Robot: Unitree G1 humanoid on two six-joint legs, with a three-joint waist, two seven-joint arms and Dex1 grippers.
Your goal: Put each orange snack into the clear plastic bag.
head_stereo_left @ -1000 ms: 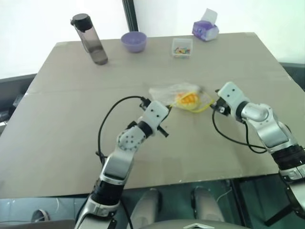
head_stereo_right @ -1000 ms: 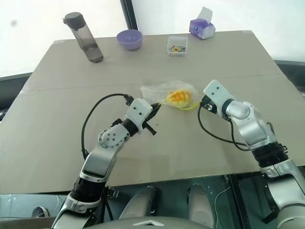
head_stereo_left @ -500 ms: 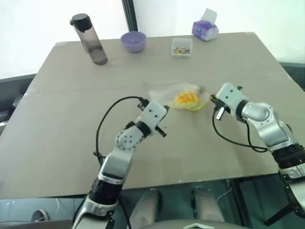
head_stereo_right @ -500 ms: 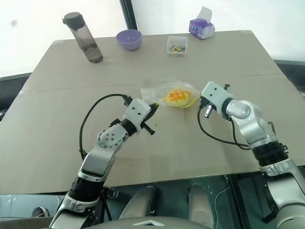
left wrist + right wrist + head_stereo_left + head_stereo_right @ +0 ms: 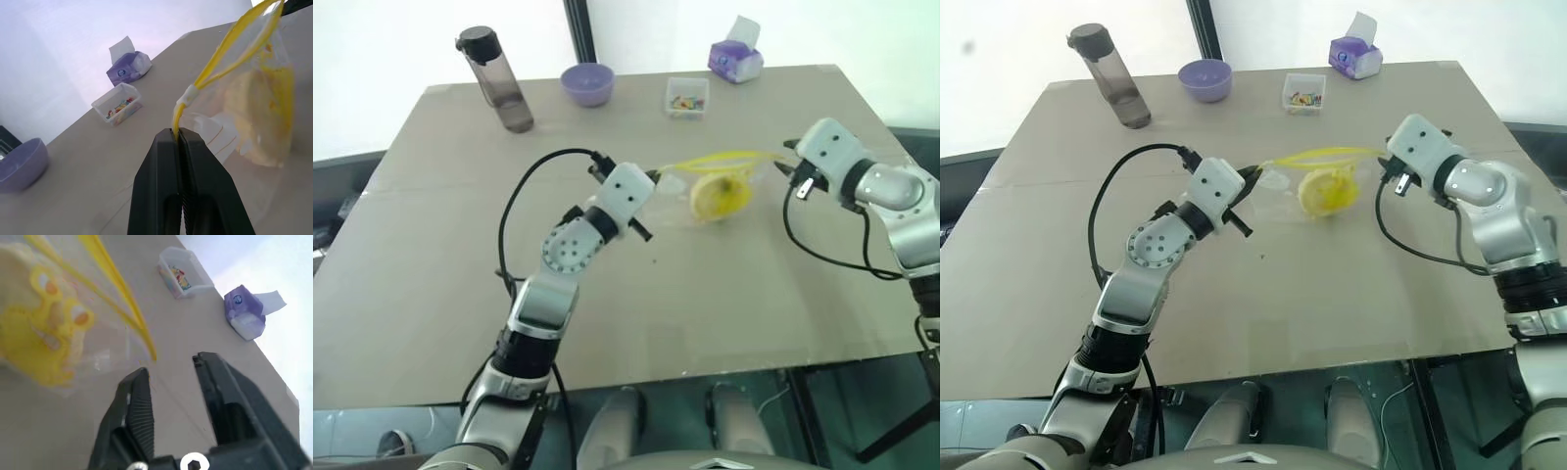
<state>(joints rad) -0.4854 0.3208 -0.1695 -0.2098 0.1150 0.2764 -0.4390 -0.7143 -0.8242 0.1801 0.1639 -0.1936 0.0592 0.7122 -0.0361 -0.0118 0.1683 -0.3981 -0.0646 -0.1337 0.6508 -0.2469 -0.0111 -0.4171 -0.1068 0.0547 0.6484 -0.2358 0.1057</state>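
A grey-brown worktop (image 5: 460,284) is seen from above. The clear plastic bag (image 5: 705,186) is held up off the worktop, its yellow strip (image 5: 720,159) stretched nearly level along the top between the two arms. The left hand (image 5: 178,134) is clenched on one end of that strip, so the bag hangs from it. The right hand (image 5: 171,369) is seen at the strip's other end with its black fingers parted; the strip's tip lies between them, and no pinch can be made out there. The orange snack (image 5: 1324,190), a round yellow-orange bun, is already inside the bag, sagging at its lowest part. Holding the strip taut probably serves to keep the mouth uppermost so the bun cannot slide out. At the far edge stand a dark bottle (image 5: 499,83), a purple bowl (image 5: 587,85), a small clear box (image 5: 687,97) and a tissue pack (image 5: 736,59).
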